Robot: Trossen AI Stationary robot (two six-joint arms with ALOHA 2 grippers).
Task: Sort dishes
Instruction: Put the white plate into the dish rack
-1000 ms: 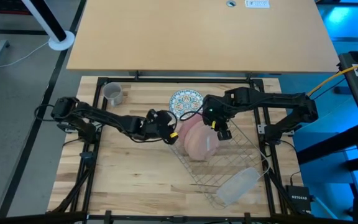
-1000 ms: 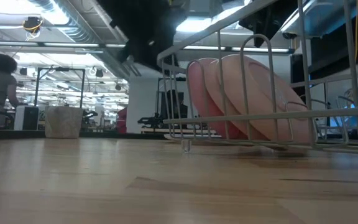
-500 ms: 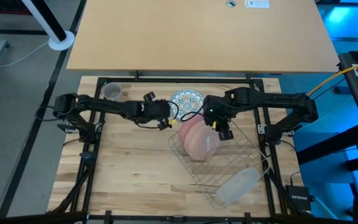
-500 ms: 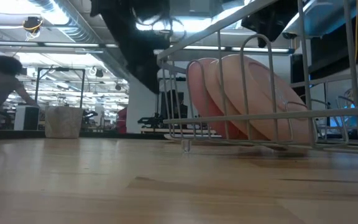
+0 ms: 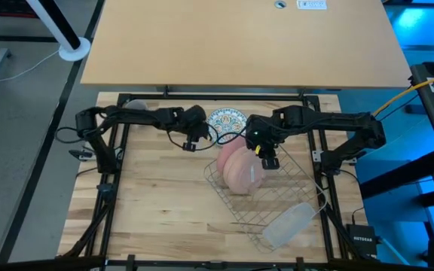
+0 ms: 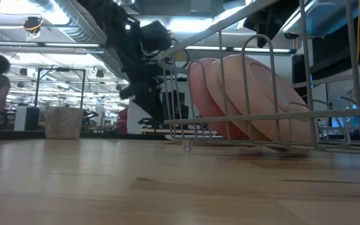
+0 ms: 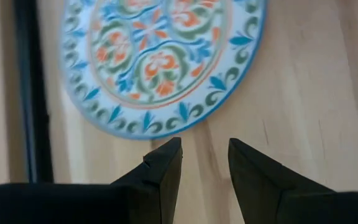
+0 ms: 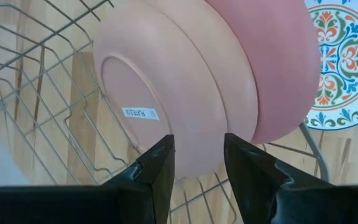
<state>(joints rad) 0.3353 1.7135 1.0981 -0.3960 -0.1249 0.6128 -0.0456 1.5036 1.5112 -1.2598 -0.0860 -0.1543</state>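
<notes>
Left arm [image 5: 138, 117] hides the mug; 3 pink plates [image 5: 239, 169] overlap.

white sticker [image 8: 141, 113] on pink plate [image 8: 166, 106] underside | print mirrored, reads roughly "PLATE"

A lab: exposed ceiling ducts [image 6: 55, 15] above equipment racks [image 6: 61, 94].
</notes>
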